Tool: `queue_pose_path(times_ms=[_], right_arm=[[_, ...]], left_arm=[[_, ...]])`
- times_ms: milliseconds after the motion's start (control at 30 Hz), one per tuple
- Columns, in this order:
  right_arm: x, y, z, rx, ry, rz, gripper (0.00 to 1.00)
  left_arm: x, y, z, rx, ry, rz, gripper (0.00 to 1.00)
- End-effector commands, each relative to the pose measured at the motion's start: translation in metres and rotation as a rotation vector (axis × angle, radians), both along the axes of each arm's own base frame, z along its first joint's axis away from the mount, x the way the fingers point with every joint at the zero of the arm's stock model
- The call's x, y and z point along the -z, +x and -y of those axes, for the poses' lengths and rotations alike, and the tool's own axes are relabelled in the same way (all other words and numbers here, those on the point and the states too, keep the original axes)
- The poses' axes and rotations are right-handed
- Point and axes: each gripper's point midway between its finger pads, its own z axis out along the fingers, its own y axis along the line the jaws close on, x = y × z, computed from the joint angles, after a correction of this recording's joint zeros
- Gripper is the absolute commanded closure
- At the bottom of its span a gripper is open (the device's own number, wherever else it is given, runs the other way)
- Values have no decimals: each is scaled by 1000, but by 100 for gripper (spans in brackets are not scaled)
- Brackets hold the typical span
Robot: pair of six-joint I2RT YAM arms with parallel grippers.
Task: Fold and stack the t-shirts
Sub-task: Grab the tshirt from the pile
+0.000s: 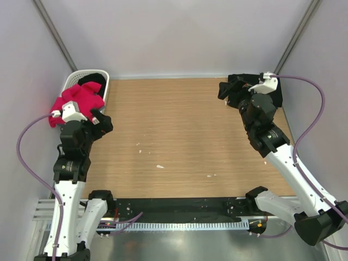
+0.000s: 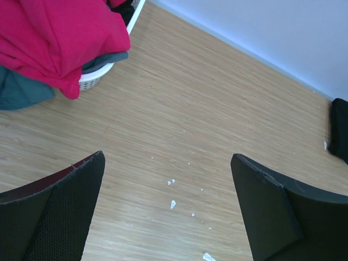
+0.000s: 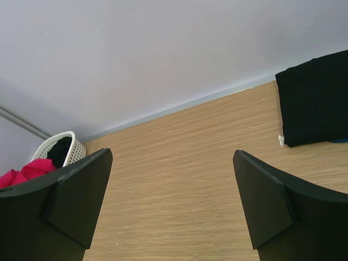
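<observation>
Nearest the overhead camera stand the left arm [image 1: 69, 168] and the right arm [image 1: 291, 163], both reaching out over the wooden tabletop [image 1: 174, 141]. The middle of the tabletop carries only a few white specks [image 2: 173, 204]. At its far left corner sits the white basket [image 1: 104, 81]. A black t-shirt [image 1: 93, 78] lies inside it, and the crimson t-shirt [image 1: 76, 100] is bunched over its near rim, spilling toward the left edge. At the far right corner a folded black t-shirt [image 3: 315, 100] lies flat and squared.

The coming move probably turns on the crimson t-shirt. It lies just beside the left arm's wrist and well apart from the right arm, so the left arm is the nearer. The left hand [image 2: 168, 163], however, points toward the middle of the tabletop, which puts the shirt up and to the left in its wrist view. By this judgement the hand would have to swing left to meet it. The heap is crumpled and shows no clear long axis.

Both hands gape wide with nothing between the fingers. The right hand [image 3: 173, 160] hovers by the folded black t-shirt, which lies to its right.

Only the left wrist view shows a grey-blue t-shirt [image 2: 22, 92] tucked under the crimson one; from above it is hidden. Only the overhead view shows both corners, and both arms, together.
</observation>
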Motion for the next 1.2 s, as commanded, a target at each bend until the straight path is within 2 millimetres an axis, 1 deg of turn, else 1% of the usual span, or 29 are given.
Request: queue_pose_path(times_ms=[0, 133, 167, 200, 267, 300, 333, 367, 400, 433, 467, 500, 533, 567, 600, 633, 667, 700, 733, 767, 833, 867, 900, 933, 967, 1000, 1033, 1067, 1167], right_arm=[[-16, 1, 1, 9, 9, 38, 1], [0, 3, -2, -3, -15, 9, 1], [0, 2, -2, -8, -28, 13, 0], [1, 2, -2, -14, -39, 13, 1], [-2, -1, -1, -19, -62, 24, 0], [-4, -2, 1, -15, -65, 30, 0], [-5, -4, 1, -17, -65, 33, 0], [-7, -6, 2, -17, -62, 40, 0], [-1, -7, 1, -26, -66, 32, 0], [-1, -8, 0, -29, -59, 36, 0], [2, -9, -1, -38, -56, 36, 0], [11, -10, -3, -51, -53, 25, 0], [14, -11, -6, -72, -51, 28, 0], [11, -11, -9, -82, -42, 48, 0], [16, -11, -11, -93, -49, 43, 0], [19, -11, -12, -103, -58, 34, 0], [20, -10, -12, -102, -66, 23, 0], [14, -9, -12, -98, -66, 30, 0], [27, -8, -12, -97, -90, -21, 0], [29, -6, -13, -102, -95, -30, 0], [32, -3, -19, -122, -95, -38, 0], [33, -4, -25, -157, -94, -38, 0], [32, -4, -28, -174, -92, -31, 0], [30, -4, -32, -191, -89, -24, 0], [31, -4, -34, -203, -84, -27, 0], [29, -4, -39, -227, -80, -22, 0], [29, -4, -40, -237, -84, -21, 0], [29, -5, -42, -246, -96, -19, 0], [23, -7, -38, -234, -94, -3, 0]], left_arm=[[-17, -2, -9, -45, 8, 67, 0], [-13, 0, -7, -33, 13, 82, 0], [-11, 2, -7, -37, 8, 76, 0], [-5, 8, -8, -41, 6, 46, 0], [-12, 17, -1, -13, -16, 32, 0], [-3, 28, 1, -5, -25, -30, 1], [-24, 34, 2, -4, -38, -4, 2], [-28, 38, 4, -7, -61, -24, 3], [-30, 47, 6, -3, -73, -43, 4], [-39, 62, 8, 3, -80, -59, 7], [-32, 69, 7, -6, -84, -105, 9], [-30, 76, 2, -34, -77, -128, 11], [-17, 91, -4, -67, -63, -183, 15], [-26, 97, -28, -162, -34, -178, 15], [-28, 104, -37, -204, -19, -182, 15], [-14, 116, -47, -244, -6, -228, 17], [-22, 121, -66, -315, 5, -217, 18], [-17, 126, -74, -345, -4, -231, 18], [-12, 130, -82, -370, -13, -242, 18], [2, 135, -103, -426, -28, -275, 18], [18, 138, -118, -476, -97, -283, 20], [22, 142, -140, -515, -132, -256, 20], [37, 142, -144, -512, -158, -265, 21], [40, 142, -155, -531, -180, -248, 22], [34, 151, -162, -529, -171, -192, 23], [47, 151, -163, -528, -163, -201, 24], [49, 153, -166, -530, -149, -188, 28], [45, 159, -170, -520, -123, -145, 29], [56, 168, -176, -496, -59, -116, 29]])
